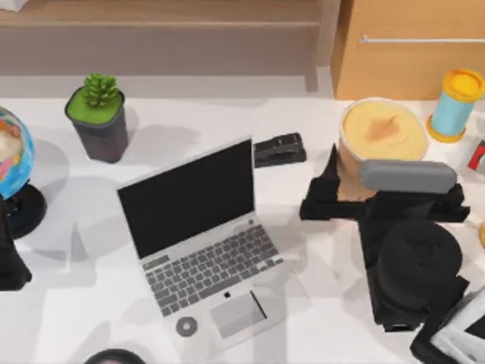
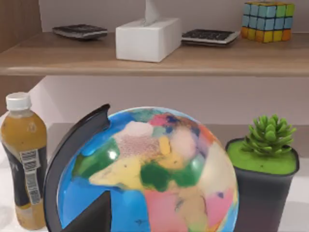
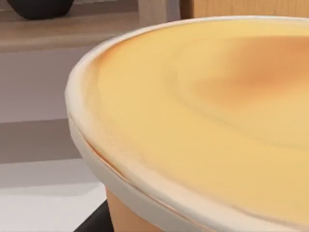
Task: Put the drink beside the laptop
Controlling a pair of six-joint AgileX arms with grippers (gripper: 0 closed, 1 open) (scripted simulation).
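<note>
The drink (image 1: 381, 130), a large tan cup with a pale rim and creamy swirled top, stands at the back right of the table. My right gripper (image 1: 379, 171) reaches in from the front right and is shut on the cup's lower body, one black finger (image 1: 324, 193) against its left side. The right wrist view has the drink's rim and top (image 3: 203, 121) very close. The silver laptop (image 1: 204, 250) lies open in the middle of the table, a good gap left of the cup. My left arm (image 1: 11, 258) stays parked at the far left edge.
A black stapler (image 1: 279, 149) lies between laptop and cup. A blue cylinder with yellow ends (image 1: 455, 106) stands right of the cup. A potted plant (image 1: 98, 114) and a globe (image 1: 11, 163) stand back left, a bottle (image 2: 24, 159) beside the globe.
</note>
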